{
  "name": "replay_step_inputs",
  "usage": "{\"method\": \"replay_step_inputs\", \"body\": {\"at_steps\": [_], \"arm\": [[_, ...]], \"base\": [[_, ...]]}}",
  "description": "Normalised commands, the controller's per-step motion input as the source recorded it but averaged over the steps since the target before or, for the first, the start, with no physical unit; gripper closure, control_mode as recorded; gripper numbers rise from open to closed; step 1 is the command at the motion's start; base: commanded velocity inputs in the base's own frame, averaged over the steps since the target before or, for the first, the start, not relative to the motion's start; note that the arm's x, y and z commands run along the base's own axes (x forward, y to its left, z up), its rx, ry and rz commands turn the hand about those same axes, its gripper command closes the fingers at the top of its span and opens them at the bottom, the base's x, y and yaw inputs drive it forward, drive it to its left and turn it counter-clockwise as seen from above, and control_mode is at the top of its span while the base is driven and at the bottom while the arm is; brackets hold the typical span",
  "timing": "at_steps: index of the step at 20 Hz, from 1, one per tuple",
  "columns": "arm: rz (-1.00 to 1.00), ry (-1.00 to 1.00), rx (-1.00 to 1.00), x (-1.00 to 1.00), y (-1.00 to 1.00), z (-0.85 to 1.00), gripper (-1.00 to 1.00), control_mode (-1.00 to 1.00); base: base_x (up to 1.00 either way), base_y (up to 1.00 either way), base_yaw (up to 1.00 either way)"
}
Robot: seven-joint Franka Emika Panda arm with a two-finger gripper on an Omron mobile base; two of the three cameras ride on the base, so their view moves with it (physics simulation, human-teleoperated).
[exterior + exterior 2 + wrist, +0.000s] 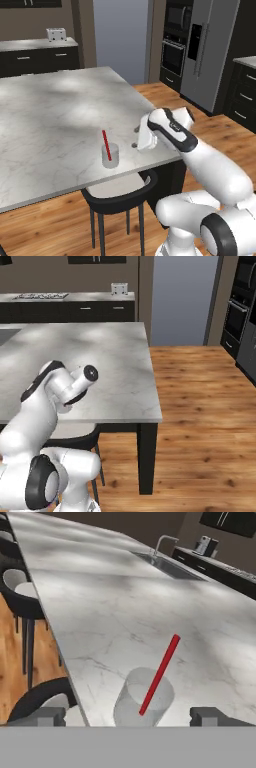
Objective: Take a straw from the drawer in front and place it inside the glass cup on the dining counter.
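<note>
The glass cup (110,156) stands near the front edge of the marble dining counter (55,110). The red straw (106,145) leans inside it, its top half sticking out above the rim. In the hand view the glass cup (143,703) and the straw (159,676) sit just ahead of my gripper (131,717). Its fingertips (47,716) are spread wide, with nothing held. In the left base view the gripper (135,137) hovers a little to the right of the cup, apart from it. The drawer is out of view.
A black stool (120,192) is tucked under the counter edge below the cup, and more stools (20,587) line that side. A sink (167,564) is set in the far part of the slab. A fridge (210,50) and an oven (174,50) stand at the right.
</note>
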Motion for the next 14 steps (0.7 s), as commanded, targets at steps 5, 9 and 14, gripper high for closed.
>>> {"method": "replay_step_inputs", "body": {"at_steps": [5, 9, 14], "arm": [[-0.05, 0.0, -0.04, -0.85, -0.6, 0.13, -1.0, -1.0], [-0.09, 0.0, -0.18, -0.82, -0.49, 0.1, -1.0, -1.0], [-0.14, 0.0, -0.25, -0.67, -0.45, 0.01, -1.0, -1.0]], "base": [[0.0, 0.0, 0.0], [0.0, 0.0, 0.0], [0.0, 0.0, 0.0]]}}
